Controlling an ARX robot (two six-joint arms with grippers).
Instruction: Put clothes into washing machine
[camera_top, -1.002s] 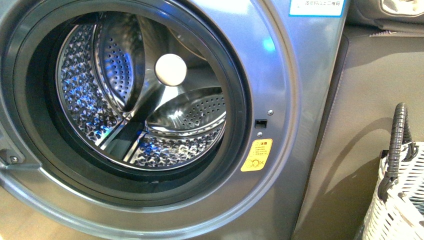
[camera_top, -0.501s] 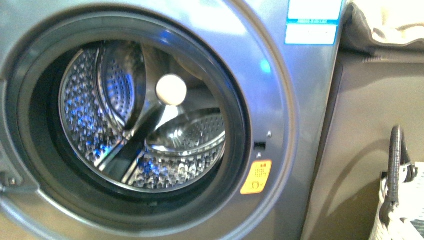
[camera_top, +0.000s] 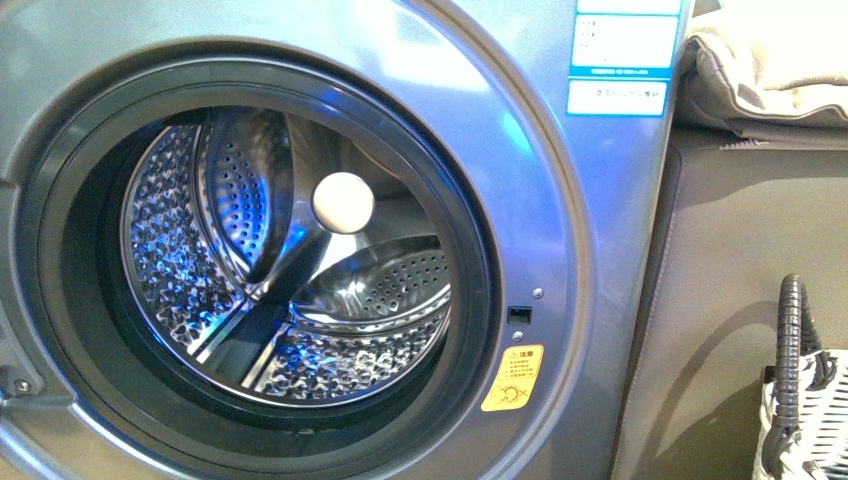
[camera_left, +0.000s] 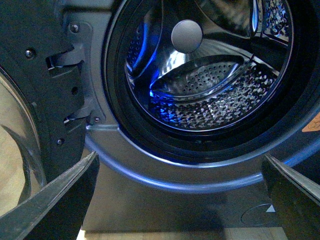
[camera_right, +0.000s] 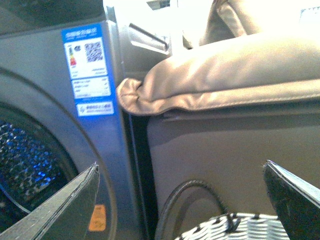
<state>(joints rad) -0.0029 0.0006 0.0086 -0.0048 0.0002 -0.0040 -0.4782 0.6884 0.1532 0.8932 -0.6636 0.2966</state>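
The washing machine (camera_top: 560, 200) fills the front view, its door swung open and its dark rubber ring (camera_top: 470, 250) framing a shiny perforated drum (camera_top: 300, 360) with nothing in it. No clothes show in any view. Neither gripper appears in the front view. In the left wrist view my left gripper (camera_left: 180, 200) is open and empty, low in front of the machine's front panel (camera_left: 150, 200), just below the porthole. My right gripper (camera_right: 180, 200) is open and empty too, held back in front of the white woven basket (camera_right: 235, 227) beside the machine (camera_right: 50, 100).
A grey-brown panel (camera_top: 720, 300) stands right of the machine, with a beige cushion (camera_top: 770, 70) on top. The basket (camera_top: 805, 420) with its dark handle (camera_top: 790, 340) sits at the lower right. The open door and its hinge (camera_left: 65, 85) lie beside the left gripper.
The front view has shifted upward: the porthole, the yellow sticker and the basket now sit lower in the picture, and more of the blue label and cushion shows.
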